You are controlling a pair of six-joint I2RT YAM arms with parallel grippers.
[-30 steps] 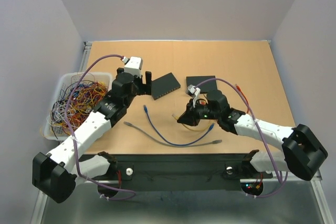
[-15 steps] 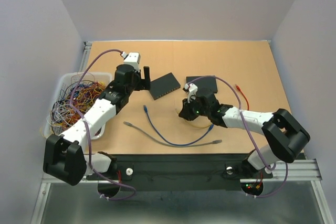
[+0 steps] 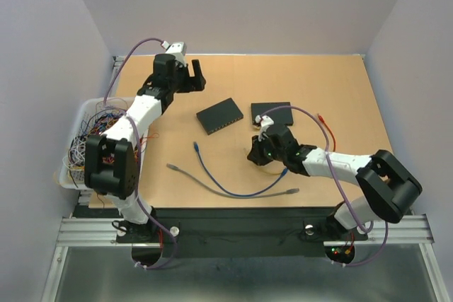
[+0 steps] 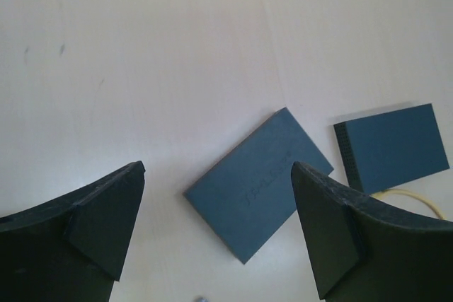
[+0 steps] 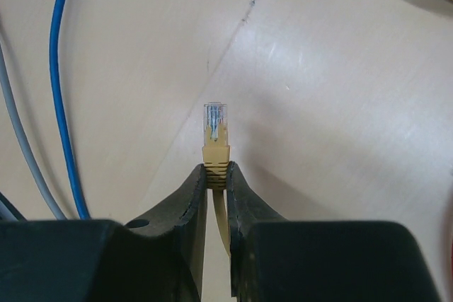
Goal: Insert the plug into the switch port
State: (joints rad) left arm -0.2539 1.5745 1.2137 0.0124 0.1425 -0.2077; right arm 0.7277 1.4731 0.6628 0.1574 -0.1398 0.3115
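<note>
A yellow cable's plug sticks out from between the fingertips of my right gripper, which is shut on its yellow boot. It is held low over the table near the middle. A dark switch box lies on the table beyond it, with its row of ports on the near long edge. A second dark box lies just to its right. My left gripper is open and empty, raised at the far left back. The left wrist view looks down on one box between its wide jaws and the other beyond the right jaw.
A white bin full of tangled wires stands at the left edge. A blue cable and a grey cable lie loose in front of the arms. A red cable lies to the right. The blue cable runs left of the held plug.
My left arm has swung away from the switch box to the far left back of the table, its jaws a little wider. The right gripper has kept the plug and shifted slightly.
</note>
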